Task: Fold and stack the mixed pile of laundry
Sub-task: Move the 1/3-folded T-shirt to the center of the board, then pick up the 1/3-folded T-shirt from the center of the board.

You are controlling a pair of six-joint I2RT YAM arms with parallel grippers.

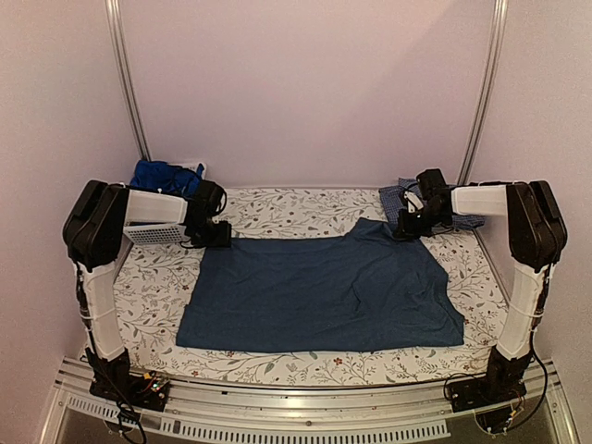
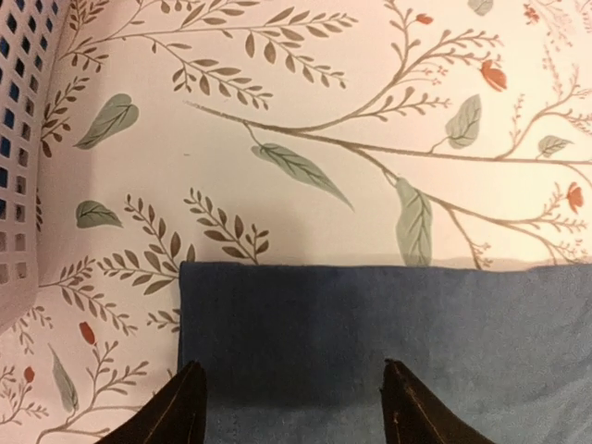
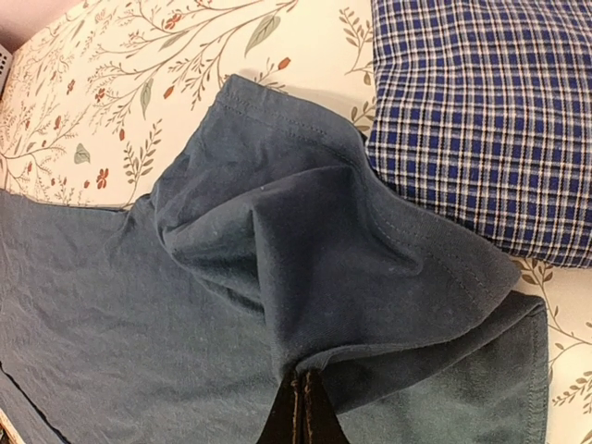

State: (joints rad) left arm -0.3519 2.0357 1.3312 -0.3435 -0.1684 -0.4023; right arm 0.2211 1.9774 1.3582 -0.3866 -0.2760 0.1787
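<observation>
Left gripper (image 2: 294,412) fingers stand wide apart over the soft dark navy T-shirt (image 2: 388,314); right gripper (image 3: 301,407) fingers are pressed together, pinching its bunched fabric.

We see soft, even, pinkish light; the overhead view is slightly grainy, the wrist views sharp, with a faint shadow on the T-shirt (image 2: 388,314) under the left end effector (image 2: 291,393).

Floral-print bench (image 1: 277,208), three items down.
Mid-bench: dark navy T-shirt (image 1: 314,296) spread mostly flat; blue checked shirt (image 1: 396,198) at far right corner, against the tee's sleeve; white mesh basket (image 1: 153,233) far left.
</observation>
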